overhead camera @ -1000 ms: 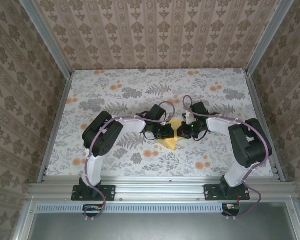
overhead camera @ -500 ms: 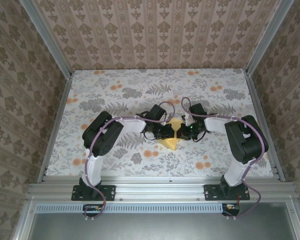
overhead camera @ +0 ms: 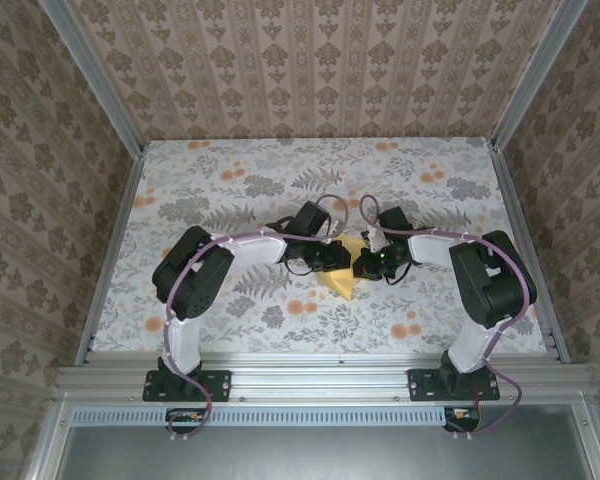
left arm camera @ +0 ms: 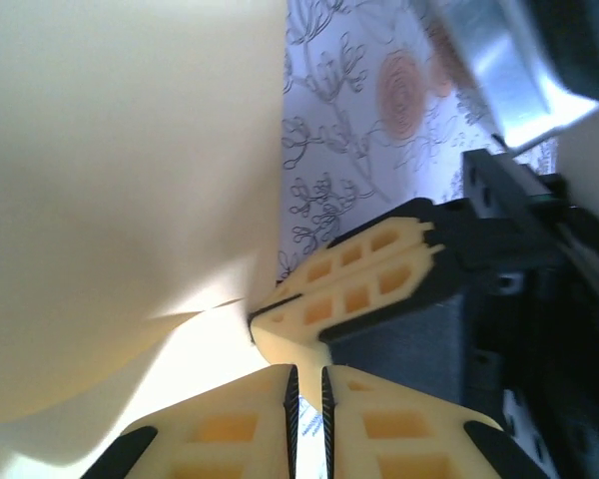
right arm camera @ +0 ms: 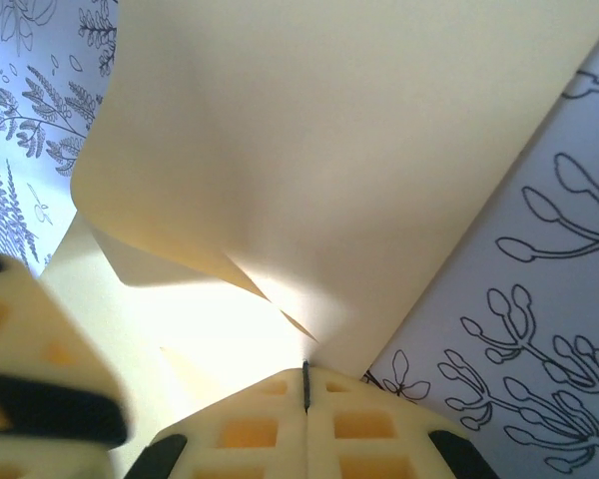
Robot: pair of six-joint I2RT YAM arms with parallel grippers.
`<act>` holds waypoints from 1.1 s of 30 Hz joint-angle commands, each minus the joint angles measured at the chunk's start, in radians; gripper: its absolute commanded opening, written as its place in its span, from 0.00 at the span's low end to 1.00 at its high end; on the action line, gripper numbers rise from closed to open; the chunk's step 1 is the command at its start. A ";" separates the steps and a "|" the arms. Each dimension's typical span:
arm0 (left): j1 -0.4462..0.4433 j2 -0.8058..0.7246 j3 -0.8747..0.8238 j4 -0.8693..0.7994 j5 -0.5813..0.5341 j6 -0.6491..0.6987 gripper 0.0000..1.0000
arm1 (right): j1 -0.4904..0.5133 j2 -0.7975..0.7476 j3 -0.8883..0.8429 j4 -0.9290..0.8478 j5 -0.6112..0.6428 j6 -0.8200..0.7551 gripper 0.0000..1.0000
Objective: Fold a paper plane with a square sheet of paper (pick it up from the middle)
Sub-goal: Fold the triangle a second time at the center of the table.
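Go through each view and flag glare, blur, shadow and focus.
Top external: even soft light, sharp, faint shadows under the arms, paper small. Left wrist: paper overexposed to pale cream and featureless, cloth in focus, right edge dark and blurred. Right wrist: bright glare patch on the paper just above the right gripper, the left gripper's finger blurred at lower left.

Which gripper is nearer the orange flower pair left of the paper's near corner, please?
Left. The left gripper sits just beyond the flowers; the right gripper, across the paper.

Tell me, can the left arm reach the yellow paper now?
Probably yes. The left gripper sits right at the paper with nothing between them. The right gripper pinches the same paper close by, so it's crowded.
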 commanded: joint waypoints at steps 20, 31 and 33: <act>0.050 0.102 0.020 -0.093 -0.009 0.112 0.14 | 0.003 0.037 -0.008 -0.097 0.121 -0.033 0.04; 0.075 0.123 0.034 -0.120 -0.027 0.137 0.14 | 0.004 0.026 -0.002 -0.106 0.125 -0.047 0.05; 0.075 0.129 0.038 -0.126 -0.027 0.141 0.13 | 0.003 0.016 0.001 -0.106 0.122 -0.047 0.05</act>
